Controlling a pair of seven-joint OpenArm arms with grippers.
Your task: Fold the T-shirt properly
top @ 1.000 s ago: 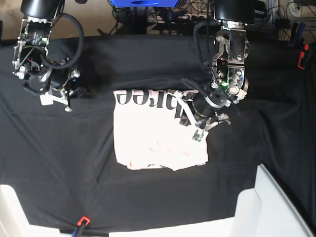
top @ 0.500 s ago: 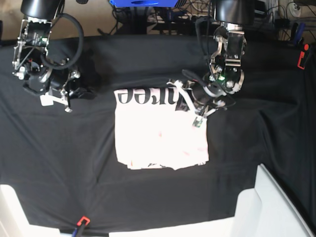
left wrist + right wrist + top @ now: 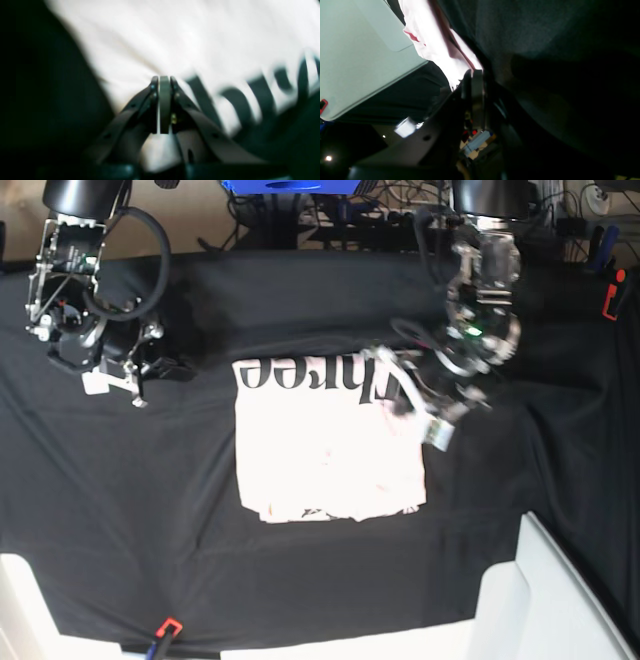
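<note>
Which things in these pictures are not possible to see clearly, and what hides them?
- T-shirt lettering: the left wrist view is too blurred to read it; in the base view the left arm covers its end.
- Left end effector: its tips look shut, but blur hides whether cloth is pinched.
- Right end effector: the right wrist view is dark, so any contact with the black table cloth cannot be told.
- T-shirt's underside: hidden by its own folds.

You will see a black table cloth (image 3: 300,580) covering the work surface. Two white panels sit at its near edge: one at the left corner (image 3: 20,610), one at the right corner (image 3: 540,600). A small red clip (image 3: 168,627) lies on the near edge, and a red object (image 3: 612,295) sits at the far right.
</note>
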